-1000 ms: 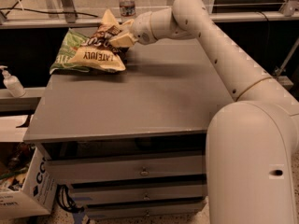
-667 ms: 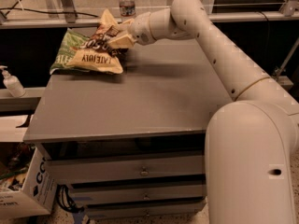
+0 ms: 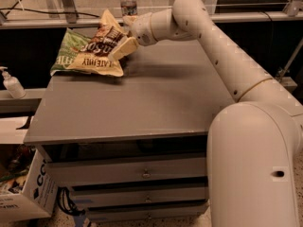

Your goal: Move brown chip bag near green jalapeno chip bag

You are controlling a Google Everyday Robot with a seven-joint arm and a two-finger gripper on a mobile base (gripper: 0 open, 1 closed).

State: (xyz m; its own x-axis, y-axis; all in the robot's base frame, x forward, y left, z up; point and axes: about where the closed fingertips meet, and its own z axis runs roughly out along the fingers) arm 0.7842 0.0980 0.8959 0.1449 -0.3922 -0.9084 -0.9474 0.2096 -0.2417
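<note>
A small pump bottle [image 3: 11, 83] stands far left on a low shelf. Below it sits a cardboard box [image 3: 21, 195]. On the back left corner of the gray table [image 3: 142, 108] lies the green jalapeno chip bag [image 3: 66, 50]. The brown chip bag [image 3: 102, 48] lies partly on top of it, touching it, with one corner sticking up. The gripper [image 3: 123, 48] is at the brown bag's right edge, wide open. A water bottle [image 3: 128, 1] stands behind. The big white arm [image 3: 222, 56] reaches in from the right.
</note>
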